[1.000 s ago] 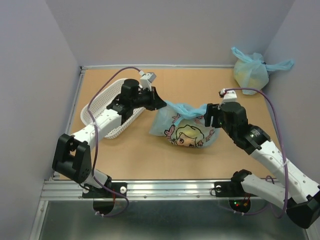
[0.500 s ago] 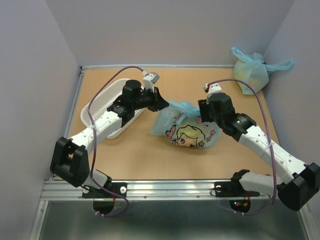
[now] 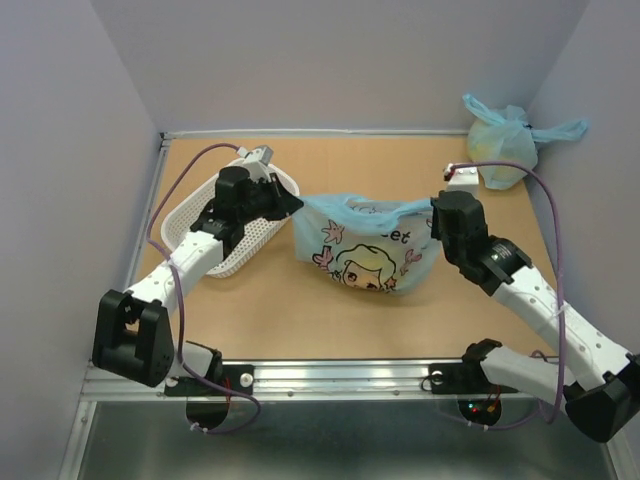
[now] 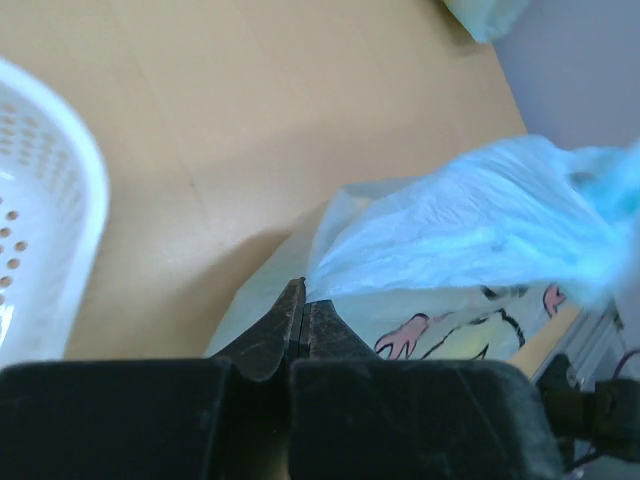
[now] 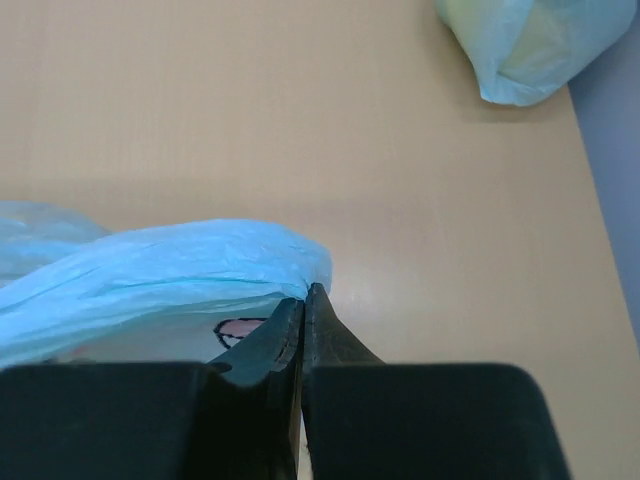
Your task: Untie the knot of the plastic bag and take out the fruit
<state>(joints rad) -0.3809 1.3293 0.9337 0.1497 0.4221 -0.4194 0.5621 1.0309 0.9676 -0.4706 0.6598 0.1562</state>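
Observation:
The plastic bag (image 3: 365,258), light blue with a cartoon girl, hangs stretched wide between my two grippers above the table. Its twisted handle strips run along the top. My left gripper (image 3: 292,205) is shut on the bag's left end; in the left wrist view the fingertips (image 4: 303,295) pinch the thin plastic (image 4: 470,230). My right gripper (image 3: 436,210) is shut on the right end, its tips (image 5: 304,295) clamping the blue strip (image 5: 170,265). The fruit is hidden inside the bag.
A white perforated basket (image 3: 258,238) lies at the left under my left arm, also seen in the left wrist view (image 4: 45,200). A plain light blue tied bag (image 3: 500,140) sits in the back right corner (image 5: 530,45). Grey walls enclose the table on three sides.
My right gripper has shut on the bag's right end. Both arms have pulled apart, left going left and right going right, and the bag is now spread wide between them.

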